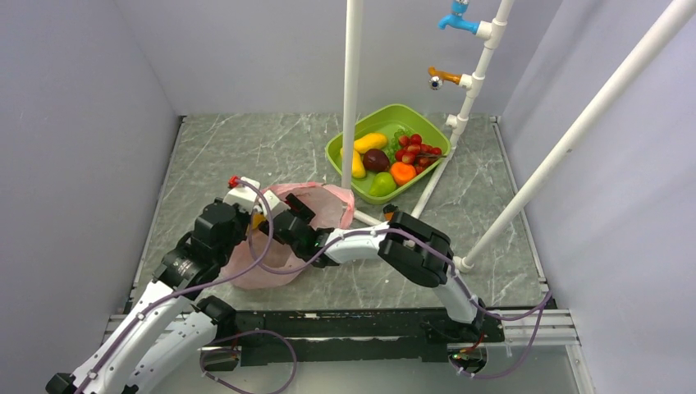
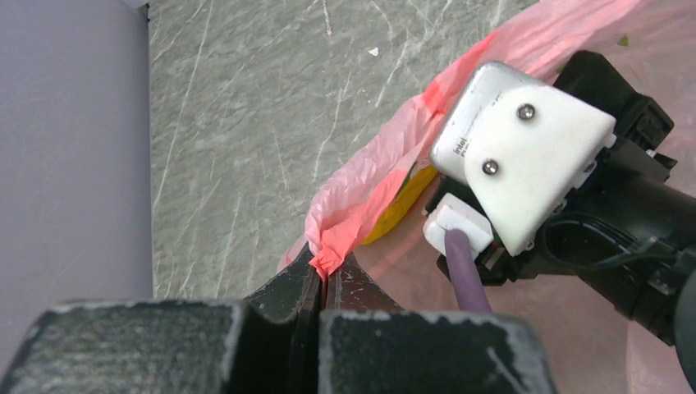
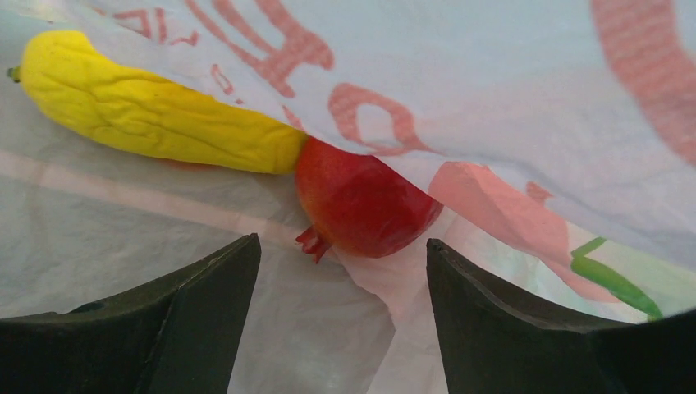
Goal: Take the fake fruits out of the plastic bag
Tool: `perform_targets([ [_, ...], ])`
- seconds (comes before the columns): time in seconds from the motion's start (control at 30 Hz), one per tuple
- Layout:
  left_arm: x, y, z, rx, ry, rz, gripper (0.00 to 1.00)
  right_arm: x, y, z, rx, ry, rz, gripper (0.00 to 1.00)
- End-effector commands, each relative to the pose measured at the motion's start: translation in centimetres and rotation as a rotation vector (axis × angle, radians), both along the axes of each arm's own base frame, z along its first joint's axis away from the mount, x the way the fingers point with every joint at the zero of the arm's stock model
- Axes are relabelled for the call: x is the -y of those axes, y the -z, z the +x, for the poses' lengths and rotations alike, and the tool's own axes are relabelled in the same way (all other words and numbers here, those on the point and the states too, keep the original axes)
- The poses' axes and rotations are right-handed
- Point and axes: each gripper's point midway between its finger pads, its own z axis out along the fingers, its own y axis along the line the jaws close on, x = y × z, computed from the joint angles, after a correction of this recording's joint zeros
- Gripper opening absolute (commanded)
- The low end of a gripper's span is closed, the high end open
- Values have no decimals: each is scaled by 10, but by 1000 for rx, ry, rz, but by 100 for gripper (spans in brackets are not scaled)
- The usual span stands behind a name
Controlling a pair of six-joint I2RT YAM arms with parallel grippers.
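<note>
The pink plastic bag (image 1: 263, 263) lies on the table in front of the arms. My left gripper (image 1: 259, 222) is shut on a bunched edge of the bag (image 2: 345, 222), at the fingertips (image 2: 328, 267). My right gripper (image 1: 281, 225) reaches into the bag's mouth and is open (image 3: 341, 254). Inside the bag, a red pomegranate (image 3: 361, 197) lies just ahead of the open jaws, touching a yellow banana (image 3: 156, 115) to its left. The banana also shows in the left wrist view (image 2: 402, 203). Bag film with red print covers the pomegranate's top.
A green tub (image 1: 345, 149) at the back holds a green pear (image 1: 382, 185), a red grape cluster (image 1: 416, 150), bananas (image 1: 356, 165), a mango, a maroon fruit and an orange. White pipes (image 1: 353, 98) stand beside the tub and a slanted one (image 1: 574, 139) crosses the right.
</note>
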Motion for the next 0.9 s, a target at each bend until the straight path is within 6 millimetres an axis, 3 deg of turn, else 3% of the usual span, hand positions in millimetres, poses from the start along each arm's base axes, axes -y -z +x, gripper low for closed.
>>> perform_targets([
  [0.0,19,-4,2,2,83,-36,0,-14,-30,17,57,-10,67,78],
  [0.23,23,0,4,-19,97,-30,0,-23,-30,27,66,-63,86,95],
  [0.47,23,2,4,-26,92,-26,0,-30,10,61,-4,-4,68,98],
  [0.57,22,2,4,-26,90,-25,0,-29,20,76,-30,41,63,93],
  [0.73,22,3,5,-27,88,-24,0,-34,28,85,-17,37,58,78],
  [0.87,22,3,5,-29,86,-22,0,-36,14,83,-17,26,79,51],
])
